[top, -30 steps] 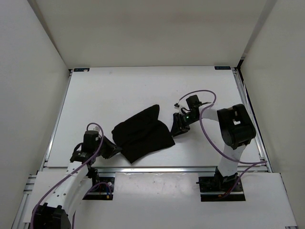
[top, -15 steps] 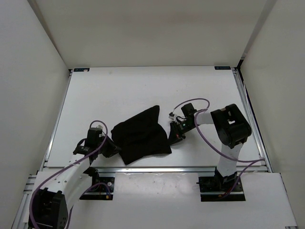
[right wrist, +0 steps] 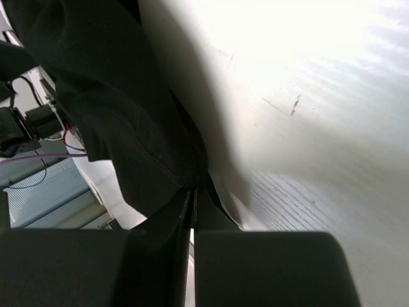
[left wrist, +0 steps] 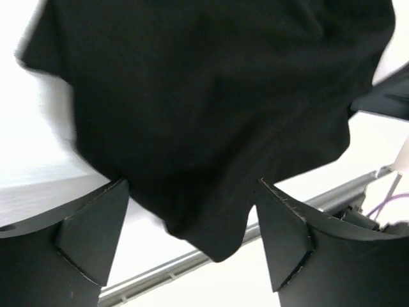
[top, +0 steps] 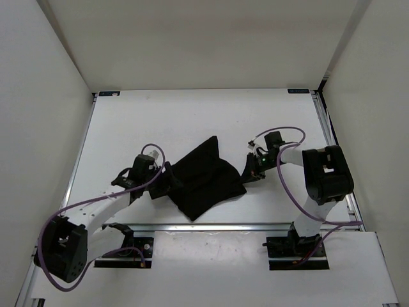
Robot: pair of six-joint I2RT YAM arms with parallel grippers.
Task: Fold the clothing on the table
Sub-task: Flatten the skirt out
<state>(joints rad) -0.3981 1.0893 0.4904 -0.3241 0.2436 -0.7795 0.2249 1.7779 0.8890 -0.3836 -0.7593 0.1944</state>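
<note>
The black clothing (top: pixel 208 178) lies crumpled in the middle of the white table (top: pixel 160 121). My left gripper (top: pixel 169 181) is at its left edge, open, and the fingers (left wrist: pixel 96 233) stand wide apart. A loose corner of the clothing (left wrist: pixel 204 128) sags between them, and neither finger presses on it. My right gripper (top: pixel 249 171) is at the clothing's right edge, shut on a fold of the clothing. In the right wrist view the right gripper (right wrist: pixel 193 192) has its jaws pressed together with the clothing (right wrist: pixel 115 115) pinched at their tips.
The silver rail (top: pixel 223 225) runs along the table's near edge, just below the clothing's lowest corner. White walls (top: pixel 38 128) enclose the table on three sides. Purple cables (top: pixel 281 131) loop from both wrists.
The left gripper has opened and moved right toward the clothing. The right gripper has shut on the clothing's right edge and drawn it to the right.
</note>
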